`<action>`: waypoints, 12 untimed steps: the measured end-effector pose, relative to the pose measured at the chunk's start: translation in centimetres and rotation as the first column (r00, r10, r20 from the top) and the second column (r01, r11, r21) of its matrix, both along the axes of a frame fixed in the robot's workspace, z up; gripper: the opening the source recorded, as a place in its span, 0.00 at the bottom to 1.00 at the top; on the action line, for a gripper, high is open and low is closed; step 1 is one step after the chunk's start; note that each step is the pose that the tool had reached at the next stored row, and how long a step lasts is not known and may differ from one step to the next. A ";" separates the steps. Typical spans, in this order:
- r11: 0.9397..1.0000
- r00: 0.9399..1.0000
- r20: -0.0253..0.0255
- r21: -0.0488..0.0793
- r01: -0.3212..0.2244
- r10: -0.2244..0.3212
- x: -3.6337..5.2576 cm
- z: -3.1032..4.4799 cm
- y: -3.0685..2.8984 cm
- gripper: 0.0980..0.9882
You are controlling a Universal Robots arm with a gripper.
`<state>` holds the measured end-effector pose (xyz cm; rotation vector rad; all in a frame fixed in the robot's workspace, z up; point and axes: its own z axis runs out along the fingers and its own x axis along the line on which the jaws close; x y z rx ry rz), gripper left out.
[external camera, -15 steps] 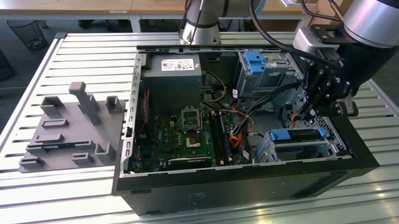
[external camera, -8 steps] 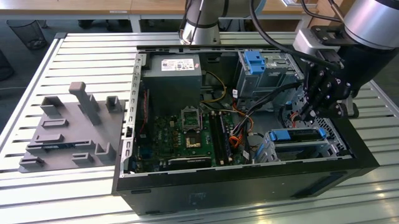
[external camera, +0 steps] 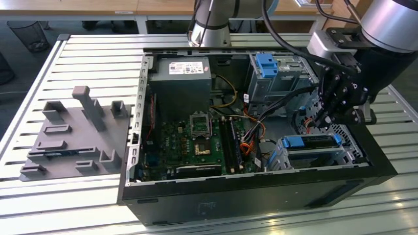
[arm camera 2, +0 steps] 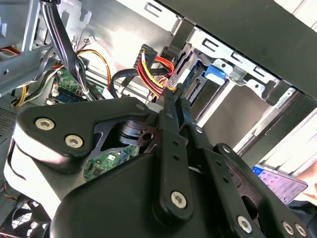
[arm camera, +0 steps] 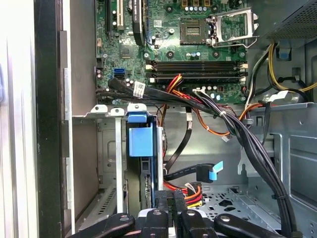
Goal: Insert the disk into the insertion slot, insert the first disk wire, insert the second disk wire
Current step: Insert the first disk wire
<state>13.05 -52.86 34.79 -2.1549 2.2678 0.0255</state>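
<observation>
Seated inside the boxy perforated silver-grey metal drive cage (external camera: 313, 159): flat hard drive in bright blue plastic carrier (external camera: 312, 141). Just above it, black claw (external camera: 338, 119), pinched together on the plug end of a red-yellow-black wire bundle (arm camera 2: 153, 74).

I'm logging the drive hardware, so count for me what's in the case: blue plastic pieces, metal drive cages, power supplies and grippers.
Blue plastic pieces: 2, upright bracket and disk carrier
Metal drive cages: 2, taller bay and insertion slot
Power supply: 1
Gripper: 1, shut on the red-and-yellow wire bundle
Total: 6
</observation>
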 end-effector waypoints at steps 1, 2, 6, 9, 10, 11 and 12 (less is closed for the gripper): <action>1.000 1.000 0.000 0.000 0.000 0.000 0.00 -0.01 -0.02 0.08; 1.000 1.000 0.000 0.000 0.000 0.000 0.00 -0.01 -0.04 0.08; 1.000 1.000 0.000 0.000 0.000 0.000 0.00 -0.04 -0.11 0.08; 1.000 1.000 0.000 0.000 0.000 0.000 0.00 -0.07 -0.13 0.08; 1.000 1.000 0.000 0.000 0.000 0.000 0.00 -0.08 -0.13 0.08; 1.000 1.000 0.000 0.000 0.000 0.000 0.00 -0.10 -0.15 0.08; 1.000 1.000 0.000 0.000 0.000 0.000 0.00 -0.10 -0.16 0.08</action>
